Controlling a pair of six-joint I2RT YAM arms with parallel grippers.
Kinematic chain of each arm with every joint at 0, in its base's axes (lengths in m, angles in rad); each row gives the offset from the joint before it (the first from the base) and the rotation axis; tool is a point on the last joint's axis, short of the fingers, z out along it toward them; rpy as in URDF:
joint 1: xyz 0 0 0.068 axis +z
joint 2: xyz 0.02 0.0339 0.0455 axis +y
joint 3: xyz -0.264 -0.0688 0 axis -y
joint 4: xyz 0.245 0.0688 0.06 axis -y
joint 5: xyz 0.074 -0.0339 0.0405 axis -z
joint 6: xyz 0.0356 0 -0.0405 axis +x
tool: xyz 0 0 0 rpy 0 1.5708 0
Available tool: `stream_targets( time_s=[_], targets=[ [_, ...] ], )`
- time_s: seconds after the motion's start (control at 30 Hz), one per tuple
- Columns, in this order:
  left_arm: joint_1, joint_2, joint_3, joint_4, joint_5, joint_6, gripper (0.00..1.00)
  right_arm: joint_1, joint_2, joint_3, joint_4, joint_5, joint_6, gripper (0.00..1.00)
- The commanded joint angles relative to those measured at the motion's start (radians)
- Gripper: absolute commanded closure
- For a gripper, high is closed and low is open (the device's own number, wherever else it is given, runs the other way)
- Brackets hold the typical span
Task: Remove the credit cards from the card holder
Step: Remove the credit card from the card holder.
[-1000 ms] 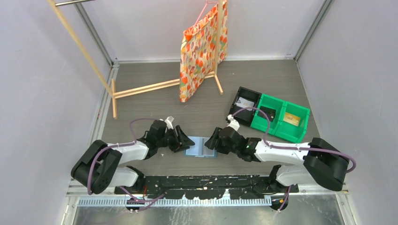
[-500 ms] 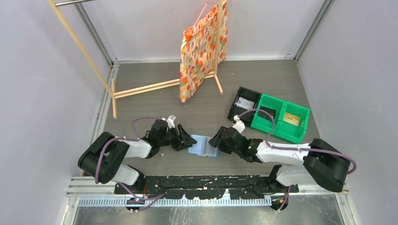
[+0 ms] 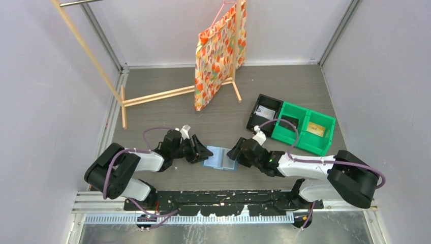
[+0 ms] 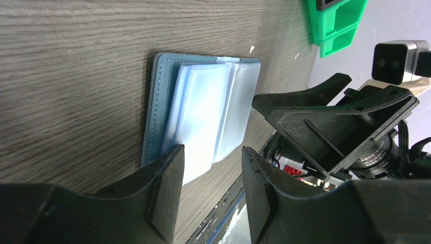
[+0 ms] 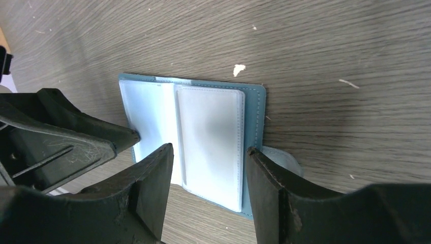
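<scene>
The left tool has barely moved. The left tool sits at the left side of the card holder, which lies open on the worktop. The right tool is at its other side. Both tools are about half open, holding nothing.

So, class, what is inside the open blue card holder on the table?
Translucent pale sleeve leaves lie spread inside the card holder; no card shows through the top ones. Leaves stacked below are covered, so a card tucked there cannot be ruled out.
</scene>
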Motion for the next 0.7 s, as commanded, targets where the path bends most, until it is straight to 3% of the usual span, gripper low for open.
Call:
stream_targets(
  time_s=[0.0, 0.27, 0.67],
  targets=[
    [0.006, 0.009, -0.017, -0.025, -0.026, 0.014, 0.52, 0.008, 0.010, 0.007, 0.071, -0.010, -0.006, 0.42],
    [0.006, 0.024, -0.017, -0.009, -0.021, 0.011, 0.52, 0.017, 0.010, 0.016, 0.074, -0.012, -0.016, 0.42],
    [0.006, 0.033, -0.020, 0.009, -0.009, 0.007, 0.53, 0.034, 0.076, 0.012, 0.309, -0.126, -0.043, 0.45]
  ],
)
